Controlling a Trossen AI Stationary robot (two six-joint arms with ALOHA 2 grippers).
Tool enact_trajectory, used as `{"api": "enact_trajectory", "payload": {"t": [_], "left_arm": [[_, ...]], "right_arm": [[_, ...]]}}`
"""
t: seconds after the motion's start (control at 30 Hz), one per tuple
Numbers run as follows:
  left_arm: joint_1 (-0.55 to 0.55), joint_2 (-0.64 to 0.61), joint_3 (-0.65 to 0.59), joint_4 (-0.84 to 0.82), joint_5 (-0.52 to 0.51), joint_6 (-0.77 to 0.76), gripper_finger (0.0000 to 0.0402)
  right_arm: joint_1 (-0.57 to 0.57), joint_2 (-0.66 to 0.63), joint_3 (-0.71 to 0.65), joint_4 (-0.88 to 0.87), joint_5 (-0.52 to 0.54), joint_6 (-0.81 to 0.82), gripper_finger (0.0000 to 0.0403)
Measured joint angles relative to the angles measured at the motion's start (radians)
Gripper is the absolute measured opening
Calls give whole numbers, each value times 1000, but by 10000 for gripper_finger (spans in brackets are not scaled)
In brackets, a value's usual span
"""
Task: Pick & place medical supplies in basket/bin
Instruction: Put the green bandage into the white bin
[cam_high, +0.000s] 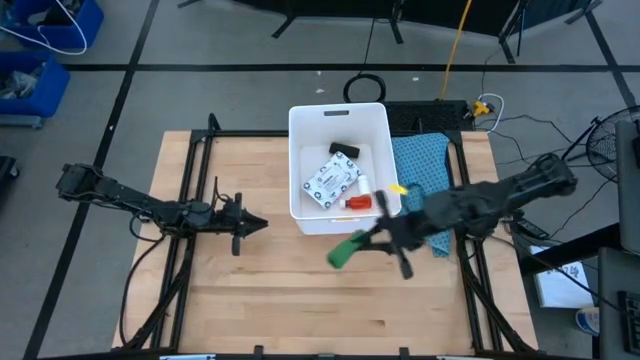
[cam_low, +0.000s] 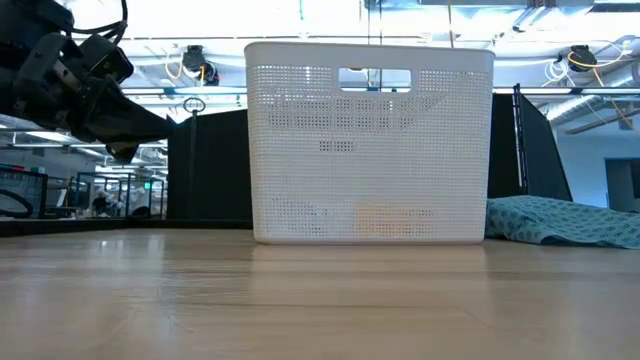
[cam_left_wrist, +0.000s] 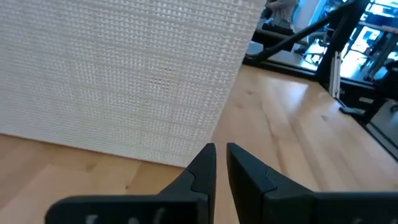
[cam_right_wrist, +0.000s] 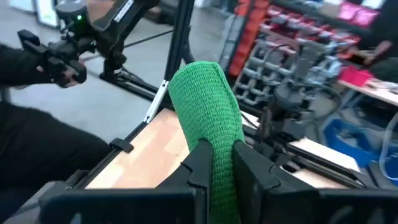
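your right gripper (cam_high: 368, 243) hangs over open table (cam_high: 300, 300) just before the basket's (cam_high: 298, 175) near wall, fingers clamped on the green stick (cam_high: 345, 251). your left gripper (cam_high: 252, 224), fingers nearly together and empty, waits beside the basket, other supplies (cam_high: 332, 180) inside.

Top-down: white bin (cam_high: 297, 170) sits at table (cam_high: 300, 300) far-centre. Inside it: flat white packet (cam_high: 330, 182), red bottle (cam_high: 357, 203) with a white cap, a black piece (cam_high: 343, 150). Small yellow bit at the bin's right rim, can't tell what. Blue-green cloth (cam_high: 420, 160) lies just right of the bin, partly under the right arm. Right gripper (cam_high: 366, 243) sits near the bin's front right corner, clamped on a green roll (cam_high: 344, 252). Left gripper (cam_high: 257, 224) is left of the bin, fingers together, holding nothing.
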Motion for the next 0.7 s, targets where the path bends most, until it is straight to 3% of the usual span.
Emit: {"api": "enact_trajectory", "payload": {"t": [0.17, 0.5, 0.7], "left_arm": [[0, 0, 0, 2, -5, -38, 42], [0, 0, 0, 2, -5, -46, 42], [0, 0, 0, 3, -5, -21, 42]], "right_arm": [[64, -220, -250, 117, 139, 80, 30], [107, -647, -808, 506, 228, 190, 29], [105, -752, -936, 618, 271, 215, 29]]}}
